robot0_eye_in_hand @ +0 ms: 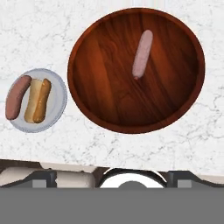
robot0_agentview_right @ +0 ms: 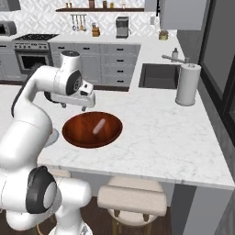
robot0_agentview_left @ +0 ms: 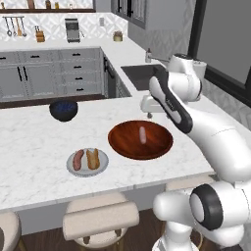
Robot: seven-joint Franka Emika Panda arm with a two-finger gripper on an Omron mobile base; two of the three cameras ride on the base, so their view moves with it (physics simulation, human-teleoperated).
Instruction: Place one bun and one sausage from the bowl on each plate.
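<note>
The reddish-brown wooden bowl [robot0_agentview_left: 117,142] [robot0_agentview_right: 73,133] [robot0_eye_in_hand: 96,65] sits on the marble counter with one pink sausage [robot0_agentview_left: 142,135] [robot0_agentview_right: 98,127] [robot0_eye_in_hand: 142,54] lying in it. To its left, a light grey plate [robot0_agentview_left: 87,171] [robot0_eye_in_hand: 59,98] carries a browner sausage [robot0_agentview_left: 78,159] [robot0_eye_in_hand: 17,103] and a golden-tan bun [robot0_agentview_left: 93,158] [robot0_eye_in_hand: 38,100] side by side. My gripper [robot0_agentview_left: 149,113] [robot0_agentview_right: 73,107] hangs above the far rim of the bowl, pointing down. It is open, with nothing between its fingers [robot0_eye_in_hand: 43,178].
A small dark blue bowl [robot0_agentview_left: 63,110] stands farther back on the counter. A sink [robot0_agentview_left: 139,73] [robot0_agentview_right: 158,75] and a white paper towel roll [robot0_agentview_right: 187,85] lie beyond the wooden bowl. Stools [robot0_agentview_left: 100,215] [robot0_agentview_right: 133,197] stand below the counter's near edge.
</note>
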